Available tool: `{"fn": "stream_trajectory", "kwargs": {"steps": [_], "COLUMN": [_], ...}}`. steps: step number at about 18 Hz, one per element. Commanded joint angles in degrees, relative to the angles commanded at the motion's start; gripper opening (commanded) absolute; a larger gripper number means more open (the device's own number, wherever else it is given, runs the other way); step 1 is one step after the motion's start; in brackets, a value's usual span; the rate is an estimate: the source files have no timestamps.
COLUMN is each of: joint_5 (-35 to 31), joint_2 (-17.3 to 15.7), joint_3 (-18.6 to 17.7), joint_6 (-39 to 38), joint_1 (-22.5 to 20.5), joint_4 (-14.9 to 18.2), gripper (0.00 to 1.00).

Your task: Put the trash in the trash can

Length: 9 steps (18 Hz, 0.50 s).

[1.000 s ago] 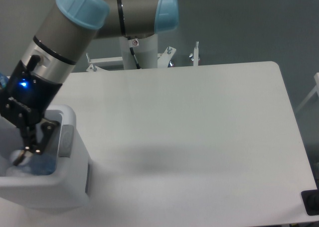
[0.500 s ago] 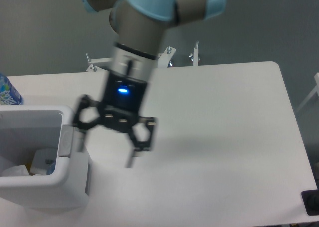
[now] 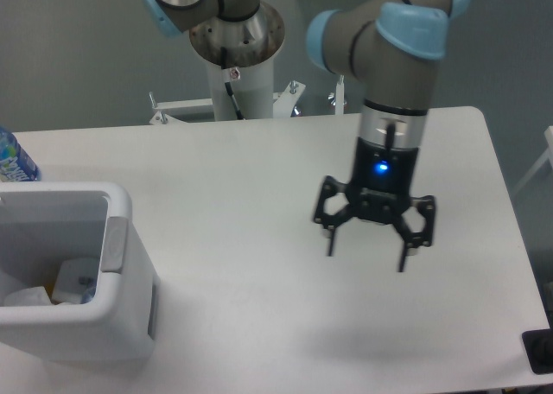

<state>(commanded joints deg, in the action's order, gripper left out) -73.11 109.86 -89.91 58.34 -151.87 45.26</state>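
**Pincer open and empty above the tabletop, trash inside the bin**

The pincer [image 3: 366, 254] hangs above the right half of the tabletop [image 3: 259, 178] with its two black fingers spread wide. Nothing is between them and they touch nothing. A small blue light shines on the black body above the fingers, and the arm [image 3: 396, 74] over it is grey metal with light blue plastic caps.

The tabletop is white, smooth and matte, with rounded corners.

At the left edge stands the trash can [image 3: 117, 325], a white boxy plastic bin with rounded corners, a thick rim and a grey panel on its right side. The trash [image 3: 52, 290] lies inside it at the bottom: crumpled white material and a bit of blue and yellow; no writing can be read.

Behind the bin, a blue-labelled bottle [image 3: 13, 159] is partly cut off by the left border, its print too small to read.
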Motion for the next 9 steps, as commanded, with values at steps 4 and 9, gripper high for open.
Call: {"fn": "stream_trajectory", "kwargs": {"steps": [4, 9], "joint_5": [-8.7, -15.0], "joint_2": [2.1, 2.4], "joint_3": [-0.3, -0.6], "joint_6": [10.0, 16.5], "joint_1": [-0.2, 0.3], "joint_4": [1.3, 3.6], "gripper": [1.00, 1.00]}}
